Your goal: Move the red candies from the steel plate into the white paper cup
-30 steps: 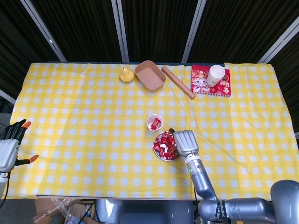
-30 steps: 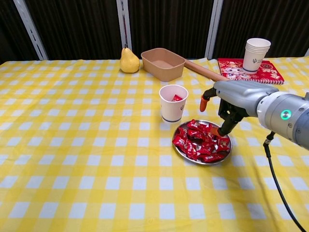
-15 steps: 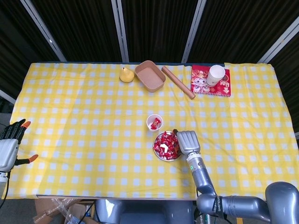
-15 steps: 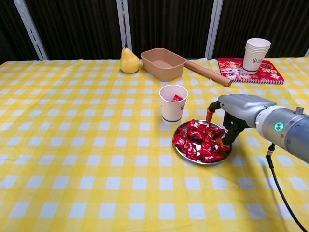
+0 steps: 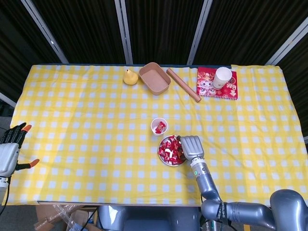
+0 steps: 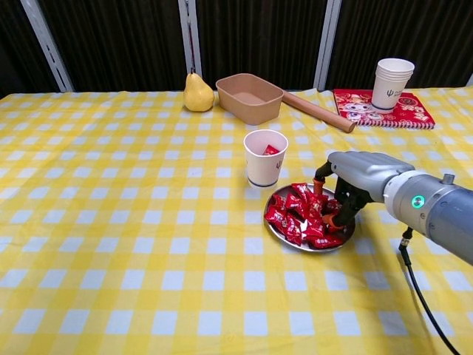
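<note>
The steel plate sits right of the table's middle, heaped with red candies; in the head view the heap of candies fills the plate. Just behind it stands the white paper cup, with one red candy showing inside. My right hand is lowered onto the plate's right side. Its thumb and fingertips are spread and touch the candies; nothing is lifted. My left hand hangs off the table's left edge, fingers spread and holding nothing.
Along the back edge are a yellow pear, a tan tray, a wooden rolling pin and a red book bearing stacked paper cups. A yellow checked cloth covers the table.
My right hand has come down and shifted slightly left, from above the plate's right rim into the candy pile. The left hand has not moved.
</note>
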Tool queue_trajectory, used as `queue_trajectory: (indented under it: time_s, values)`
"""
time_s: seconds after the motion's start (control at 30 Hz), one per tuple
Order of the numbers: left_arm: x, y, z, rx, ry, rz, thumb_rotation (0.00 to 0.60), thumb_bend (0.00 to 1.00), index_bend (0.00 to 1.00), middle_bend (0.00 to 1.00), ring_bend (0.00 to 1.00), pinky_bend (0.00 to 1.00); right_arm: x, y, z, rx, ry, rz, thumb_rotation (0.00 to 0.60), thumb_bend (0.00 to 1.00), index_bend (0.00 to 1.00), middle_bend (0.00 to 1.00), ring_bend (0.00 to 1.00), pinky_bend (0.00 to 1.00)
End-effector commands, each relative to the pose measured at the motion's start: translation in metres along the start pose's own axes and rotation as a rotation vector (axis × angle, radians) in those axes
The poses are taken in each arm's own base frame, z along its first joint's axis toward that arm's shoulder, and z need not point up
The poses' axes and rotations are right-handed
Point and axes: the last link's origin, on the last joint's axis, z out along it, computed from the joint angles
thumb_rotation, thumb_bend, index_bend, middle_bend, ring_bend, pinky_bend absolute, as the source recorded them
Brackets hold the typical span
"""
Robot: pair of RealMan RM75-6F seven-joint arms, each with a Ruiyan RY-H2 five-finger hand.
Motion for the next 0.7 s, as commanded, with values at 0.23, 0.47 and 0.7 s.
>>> queue_trajectory:
  time_s: [0.23, 0.47, 0.7]
  values:
    - [0.0003, -0.0002, -0.0002, 0.001, -0.002, -0.005, 0.6, 0.0, 0.05, 0.0, 0.0, 0.0, -0.0023, -0.0036, -0.0025, 0.013, 0.0, 0.011, 0.6, 0.44, 0.51, 0.93, 0.94, 0.98]
    - [0.0004, -0.0001, -0.0005, -0.001, -0.003, -0.005, 0.6, 0.0, 0.05, 0.0, 0.0, 0.0, -0.0041, -0.0062, -0.0051, 0.019, -0.006, 0.013, 0.6, 0.44, 0.51, 0.93, 0.94, 0.98]
    - [0.0004, -0.0002, -0.0005, 0.0, -0.003, -0.004, 0.6, 0.0, 0.05, 0.0, 0.0, 0.0, -0.0038, -0.0112, -0.0074, 0.033, -0.011, 0.016, 0.6, 0.44, 0.5, 0.93, 0.94, 0.98]
